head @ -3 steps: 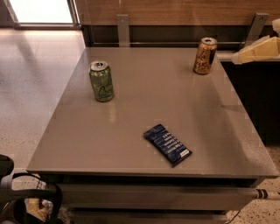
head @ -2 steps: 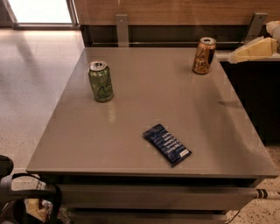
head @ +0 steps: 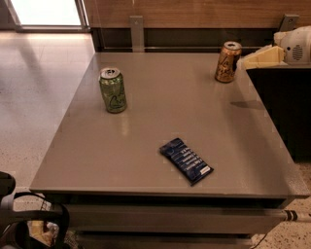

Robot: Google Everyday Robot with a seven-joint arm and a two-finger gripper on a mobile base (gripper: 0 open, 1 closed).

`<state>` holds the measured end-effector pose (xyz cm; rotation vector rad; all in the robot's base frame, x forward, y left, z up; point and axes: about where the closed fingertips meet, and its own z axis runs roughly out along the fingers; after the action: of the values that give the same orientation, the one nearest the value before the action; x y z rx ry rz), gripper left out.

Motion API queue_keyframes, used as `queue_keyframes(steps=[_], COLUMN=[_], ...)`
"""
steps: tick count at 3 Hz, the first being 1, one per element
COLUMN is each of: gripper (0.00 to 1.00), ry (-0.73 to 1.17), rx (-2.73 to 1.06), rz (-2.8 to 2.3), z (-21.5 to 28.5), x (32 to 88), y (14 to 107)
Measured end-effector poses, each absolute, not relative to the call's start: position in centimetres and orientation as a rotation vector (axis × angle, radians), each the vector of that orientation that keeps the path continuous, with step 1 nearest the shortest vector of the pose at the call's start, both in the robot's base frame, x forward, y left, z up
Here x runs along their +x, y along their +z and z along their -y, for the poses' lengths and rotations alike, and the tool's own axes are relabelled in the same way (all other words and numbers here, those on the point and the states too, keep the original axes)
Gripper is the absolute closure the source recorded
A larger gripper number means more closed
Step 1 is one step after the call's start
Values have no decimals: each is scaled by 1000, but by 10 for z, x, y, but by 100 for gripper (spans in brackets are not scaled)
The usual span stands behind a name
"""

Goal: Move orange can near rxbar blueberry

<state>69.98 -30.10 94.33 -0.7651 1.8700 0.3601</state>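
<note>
The orange can (head: 228, 62) stands upright at the far right of the grey table (head: 146, 146). The rxbar blueberry (head: 186, 161), a flat dark blue wrapper with white lettering, lies at a slant near the table's front edge, right of centre. My gripper (head: 252, 59), cream coloured on a white arm (head: 296, 43), reaches in from the right edge and sits just right of the orange can, at about its height. It holds nothing that I can see.
A green can (head: 113, 90) stands upright on the table's left side. A dark block (head: 284, 107) borders the table's right edge. A wooden wall panel (head: 194, 12) runs behind. Part of the robot base (head: 24, 223) shows at bottom left.
My gripper has moved a little to the left, closer to the orange can. The cans and the bar have not moved.
</note>
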Motion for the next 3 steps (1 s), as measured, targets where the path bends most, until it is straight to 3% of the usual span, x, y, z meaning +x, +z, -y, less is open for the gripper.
queue_keyframes(steps=[3], gripper=[0], ry=[455], rx=[-717], rz=[-1753], z=[269], x=[755], y=[902])
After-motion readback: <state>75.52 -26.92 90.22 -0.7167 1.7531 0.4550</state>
